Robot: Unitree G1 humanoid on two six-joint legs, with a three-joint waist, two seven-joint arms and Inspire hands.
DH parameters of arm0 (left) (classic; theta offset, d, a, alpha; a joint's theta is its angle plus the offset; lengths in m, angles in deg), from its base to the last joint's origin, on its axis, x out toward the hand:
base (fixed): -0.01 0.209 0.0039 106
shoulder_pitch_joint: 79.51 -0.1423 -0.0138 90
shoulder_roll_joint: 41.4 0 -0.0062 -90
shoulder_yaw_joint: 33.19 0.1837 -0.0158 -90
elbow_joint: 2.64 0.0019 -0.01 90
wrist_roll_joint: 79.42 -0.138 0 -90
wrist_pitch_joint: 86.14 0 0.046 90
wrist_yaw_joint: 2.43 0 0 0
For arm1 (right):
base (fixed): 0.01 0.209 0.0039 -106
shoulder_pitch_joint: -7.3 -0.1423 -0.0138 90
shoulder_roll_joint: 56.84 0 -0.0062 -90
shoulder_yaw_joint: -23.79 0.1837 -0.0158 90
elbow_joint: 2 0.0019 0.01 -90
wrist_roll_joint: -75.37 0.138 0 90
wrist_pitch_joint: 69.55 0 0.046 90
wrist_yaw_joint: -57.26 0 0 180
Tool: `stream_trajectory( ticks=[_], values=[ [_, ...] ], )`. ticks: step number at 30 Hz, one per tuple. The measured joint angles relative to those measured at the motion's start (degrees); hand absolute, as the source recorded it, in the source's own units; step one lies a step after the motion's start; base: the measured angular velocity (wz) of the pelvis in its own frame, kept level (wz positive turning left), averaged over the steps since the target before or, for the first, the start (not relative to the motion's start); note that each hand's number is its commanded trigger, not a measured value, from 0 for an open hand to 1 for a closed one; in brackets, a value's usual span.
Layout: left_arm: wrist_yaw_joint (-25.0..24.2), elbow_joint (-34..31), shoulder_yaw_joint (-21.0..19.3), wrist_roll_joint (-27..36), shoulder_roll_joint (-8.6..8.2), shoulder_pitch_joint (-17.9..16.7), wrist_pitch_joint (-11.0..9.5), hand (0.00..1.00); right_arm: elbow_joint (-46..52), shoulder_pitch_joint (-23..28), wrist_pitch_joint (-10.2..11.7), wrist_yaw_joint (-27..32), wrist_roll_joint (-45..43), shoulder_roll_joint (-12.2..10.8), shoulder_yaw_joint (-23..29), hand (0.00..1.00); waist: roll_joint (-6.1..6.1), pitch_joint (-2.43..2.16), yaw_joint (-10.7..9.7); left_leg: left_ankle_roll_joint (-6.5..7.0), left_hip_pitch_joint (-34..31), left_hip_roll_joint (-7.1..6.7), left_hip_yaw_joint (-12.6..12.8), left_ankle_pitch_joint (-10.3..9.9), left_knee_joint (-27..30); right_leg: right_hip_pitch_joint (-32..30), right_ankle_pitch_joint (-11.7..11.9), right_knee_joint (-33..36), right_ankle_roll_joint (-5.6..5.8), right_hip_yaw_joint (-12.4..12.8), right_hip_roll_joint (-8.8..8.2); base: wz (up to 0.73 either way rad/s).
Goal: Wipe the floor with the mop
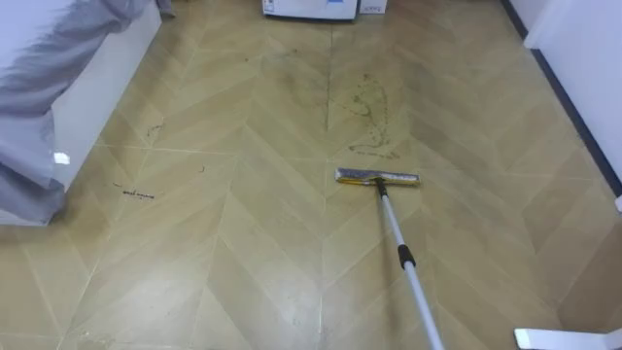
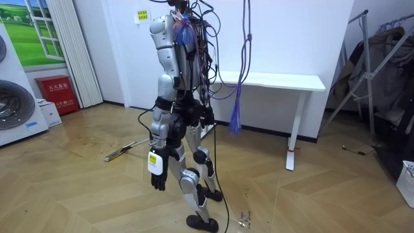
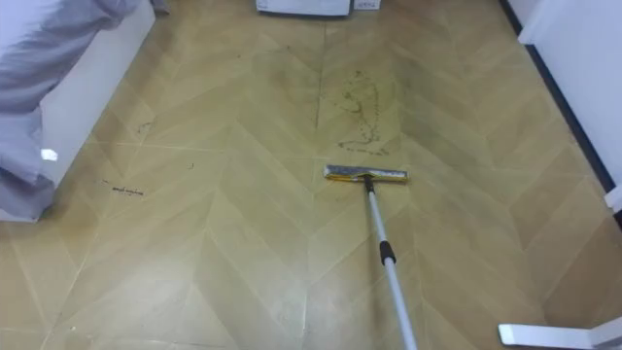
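The mop lies ahead of me on the wooden floor. Its flat yellow-edged head (image 1: 377,178) rests just below a patch of dark scribbled stains (image 1: 367,107). The silver handle (image 1: 408,262) with a black collar runs from the head down to the lower edge of the view. In the room view I stand upright, facing the mop (image 2: 123,152), whose handle reaches toward my body. My left hand (image 2: 158,178) hangs by my thigh with relaxed fingers and holds nothing.
A white piece of furniture draped in grey cloth (image 1: 58,78) stands at the left. A white appliance (image 1: 311,8) is at the far end and a wall with dark skirting (image 1: 573,107) on the right. A white table (image 2: 272,81) stands behind me.
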Motion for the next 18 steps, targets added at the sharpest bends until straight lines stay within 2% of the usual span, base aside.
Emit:
stream_trajectory(
  ticks=[12,18],
  values=[
    [-1.34,0.22,0.02,-1.95,0.02,-0.05,0.17,0.00,-0.15,-0.37,-0.01,0.43,0.00,0.18,0.05,1.00,0.01,0.06,0.05,0.00,-0.23,0.03,-0.02,0.00,0.11,-0.13,0.00,0.22,0.00,-0.51,-0.03,0.02],
    [-1.34,0.15,0.02,-2.15,0.22,0.07,0.23,0.00,-0.34,-0.54,0.06,-0.23,0.07,0.60,-0.02,1.00,-0.39,0.11,0.12,0.00,-0.85,-0.01,-0.04,0.00,0.22,-1.00,-0.01,0.18,-0.01,-0.59,-0.07,0.00]
  ],
)
